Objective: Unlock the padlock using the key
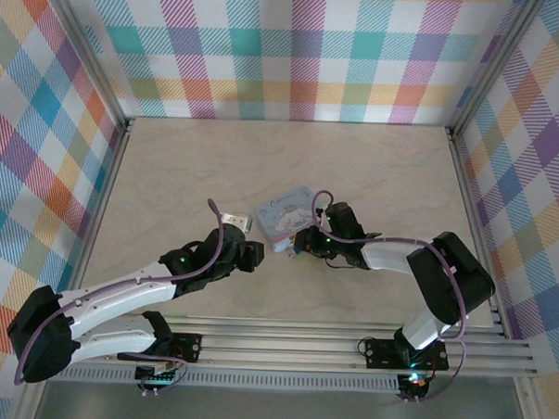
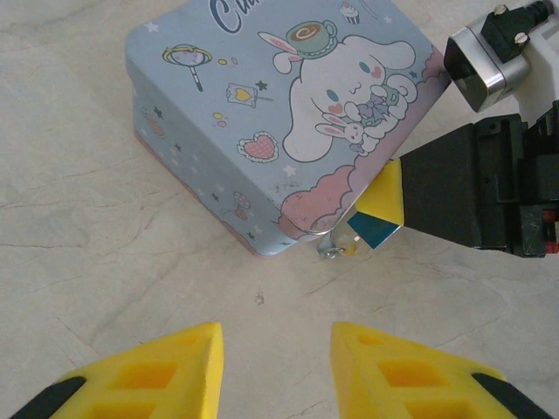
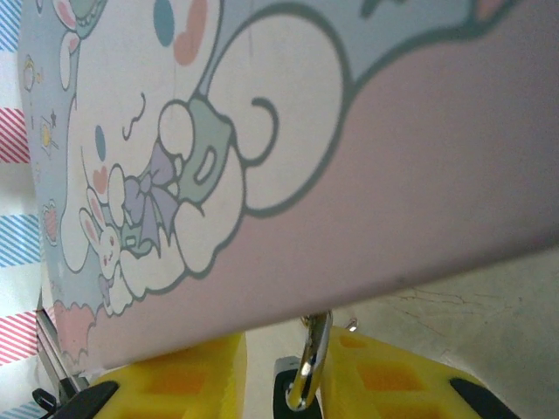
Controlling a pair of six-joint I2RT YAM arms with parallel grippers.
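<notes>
The right tool (image 3: 288, 388) is open around the padlock (image 3: 309, 367), shackle upright, between yellow pads (image 3: 188, 380), just beneath the printed tin box (image 3: 367, 175).

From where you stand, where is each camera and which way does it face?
Top: above, behind the arm bases, facing down on the table; both arms show.
Left wrist: faces past its open left end effector to the tin box and padlock.
Right wrist: close against the box; right end effector open around the padlock.
All share the box.
</notes>
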